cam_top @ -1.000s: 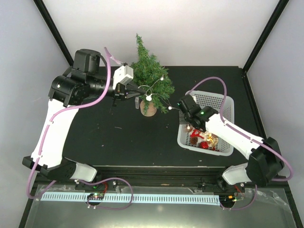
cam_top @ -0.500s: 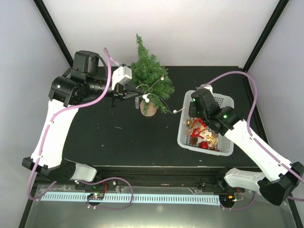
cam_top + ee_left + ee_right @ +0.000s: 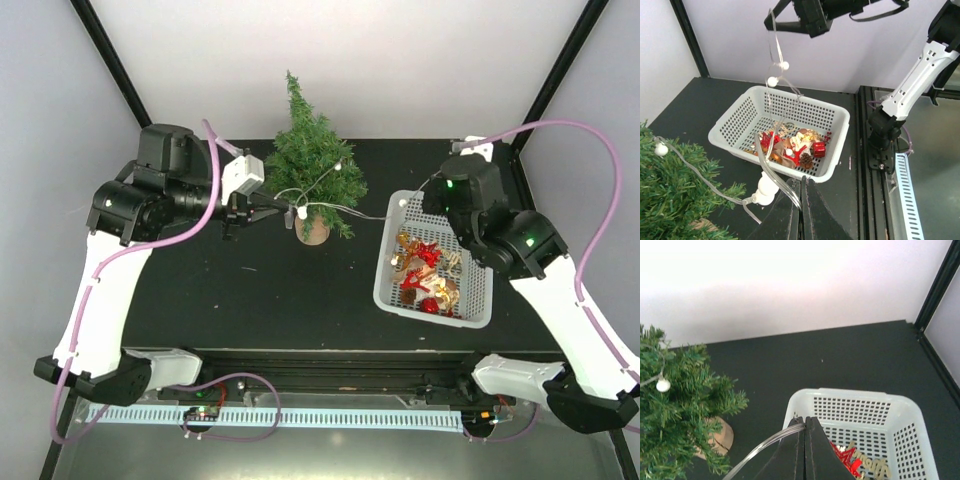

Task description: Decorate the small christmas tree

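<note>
Left pincer [image 3: 800, 209] and right pincer [image 3: 804, 440] each pinch the limp light string [image 3: 772, 81]. The small christmas tree [image 3: 312, 160] looks light and tippy; steady it at the pot [image 3: 312, 230].

Left edge crops the small christmas tree [image 3: 675, 200].

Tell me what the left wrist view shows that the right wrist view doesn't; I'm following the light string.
Only left wrist: the right gripper overhead, pinching the light string, which hangs down to the shut left gripper; the whole ornament pile; the right arm's base. Only right wrist: a clear look at the brown pot of the small christmas tree. Both: the white basket, tree branches carrying a white bulb, and closed fingers on the clear string.
</note>
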Robot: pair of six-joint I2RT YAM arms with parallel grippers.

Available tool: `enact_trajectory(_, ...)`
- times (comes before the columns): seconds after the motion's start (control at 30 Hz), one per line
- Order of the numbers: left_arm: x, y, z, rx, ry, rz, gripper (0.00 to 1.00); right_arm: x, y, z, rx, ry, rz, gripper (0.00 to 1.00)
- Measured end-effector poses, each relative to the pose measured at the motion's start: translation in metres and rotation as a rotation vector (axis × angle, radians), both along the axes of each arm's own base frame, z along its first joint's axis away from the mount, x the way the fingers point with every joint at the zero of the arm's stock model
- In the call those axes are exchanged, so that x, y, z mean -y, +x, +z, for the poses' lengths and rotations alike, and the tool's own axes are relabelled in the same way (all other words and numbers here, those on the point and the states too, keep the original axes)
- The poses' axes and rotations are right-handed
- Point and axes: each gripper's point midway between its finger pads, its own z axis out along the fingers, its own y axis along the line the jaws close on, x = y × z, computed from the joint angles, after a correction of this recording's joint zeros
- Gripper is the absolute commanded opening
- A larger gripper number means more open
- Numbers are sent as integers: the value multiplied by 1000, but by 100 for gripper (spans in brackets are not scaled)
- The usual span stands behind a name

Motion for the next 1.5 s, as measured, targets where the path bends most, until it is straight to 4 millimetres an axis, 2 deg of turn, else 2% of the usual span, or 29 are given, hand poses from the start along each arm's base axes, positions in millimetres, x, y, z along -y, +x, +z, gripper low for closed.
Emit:
enact_trajectory(0.2,-8,-2,6,36,-4,26,2,9,-1,31,58,-8,-27,1)
enact_trajectory(0.4,-18,6,-1,29,5,78,2,11,-1,60,103,-9,-32,1)
enact_trajectory(0.57,-34,29,-13,1,15,169,2,12,-1,100,173,9,-22,1)
enact_trajectory(0.63,-40,37,-16,-13,15,202,2,12,-1,122,214,21,-19,1)
enact_trajectory(0.73,-45,45,-21,-27,9,222,2,11,1,151,270,33,-12,1)
enact_trajectory(0.8,-44,46,-26,-43,2,215,2,11,1,163,297,35,-10,1)
enact_trajectory(0.9,-42,45,-39,-94,-14,199,2,11,2,166,303,21,-8,1)
enact_trajectory(1.2,-35,46,-63,-186,-55,157,2,7,7,156,277,-9,-5,1)
enact_trajectory(1.33,-35,49,-85,-230,-40,160,2,10,5,158,282,-20,-12,1)
enact_trajectory(1.5,-39,62,-114,-247,9,215,2,13,4,161,291,-25,-17,1)
